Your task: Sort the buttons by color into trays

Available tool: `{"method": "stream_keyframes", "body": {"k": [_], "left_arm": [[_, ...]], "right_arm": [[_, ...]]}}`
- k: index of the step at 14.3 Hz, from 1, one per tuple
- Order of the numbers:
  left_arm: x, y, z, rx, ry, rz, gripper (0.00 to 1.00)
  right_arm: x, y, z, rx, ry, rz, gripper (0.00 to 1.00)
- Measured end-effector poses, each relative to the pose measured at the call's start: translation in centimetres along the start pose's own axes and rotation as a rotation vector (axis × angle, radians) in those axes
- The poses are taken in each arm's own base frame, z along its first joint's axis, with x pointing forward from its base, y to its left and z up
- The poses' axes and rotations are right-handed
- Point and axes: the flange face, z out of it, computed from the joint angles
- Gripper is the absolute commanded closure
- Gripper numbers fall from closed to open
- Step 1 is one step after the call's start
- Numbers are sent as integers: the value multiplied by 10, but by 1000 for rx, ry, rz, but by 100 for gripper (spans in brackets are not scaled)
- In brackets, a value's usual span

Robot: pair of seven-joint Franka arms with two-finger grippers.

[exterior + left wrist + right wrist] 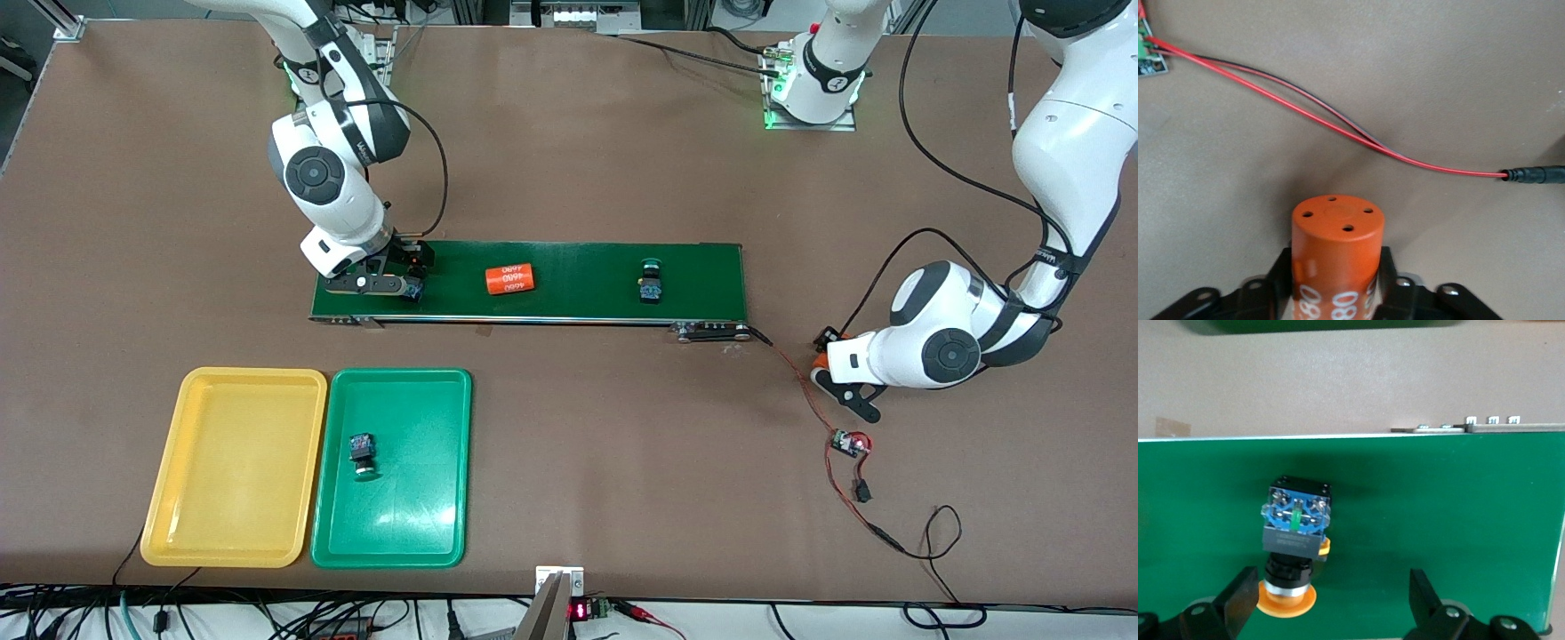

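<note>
Gripping an orange cylinder (pixel 1336 257) with white print, left gripper (pixel 836 378) sits low over bare table near the red-black wires (pixel 1338 123), off the conveyor belt's (pixel 569 307) left-arm end. Right gripper (pixel 391 283) is down at the belt's right-arm end, jaws spread wide around a yellow-capped button (pixel 1293 550) lying on its side. Second orange cylinder (pixel 509 279) mid-belt; green-capped button (pixel 651 281) beside it toward the left arm's end. Another button (pixel 362 452) lies in the green tray (pixel 444 533). Yellow tray (pixel 169 524) beside it holds nothing.
</note>
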Motion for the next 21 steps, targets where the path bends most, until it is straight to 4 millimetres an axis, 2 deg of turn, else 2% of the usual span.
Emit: {"method": "stream_keyframes", "body": {"k": [3,5,7,8,10,12,14,16,19,20,21], "left_arm": [[3,3,-6,3,10,83,100],[7,16,-17,-4,5,135,100],[13,45,-38,-21,-29,194,100],[16,63,-49,-28,-54,228,100],[22,100,-66,-30,-94,295,100],[28,135,-71,-25,-135,359,100],[37,172,-70,-17,-165,430,100],[46,207,-66,-6,-182,506,100],[57,241,-62,27,-200,704,100],[60,249,-62,56,-209,784,100],[63,257,-61,75,-217,843,100]], "right_arm": [[2,2,0,2,2,6,0],[5,2,1,7,9,10,14],[8,3,8,15,13,14,30],[10,4,12,17,13,15,61],[13,8,19,16,16,16,84],[16,11,22,17,15,19,100],[20,12,18,22,25,14,100],[38,14,-4,27,48,9,100],[85,20,-75,24,81,-49,100],[102,29,-98,20,89,-76,100],[118,43,-112,13,92,-105,100]]}}
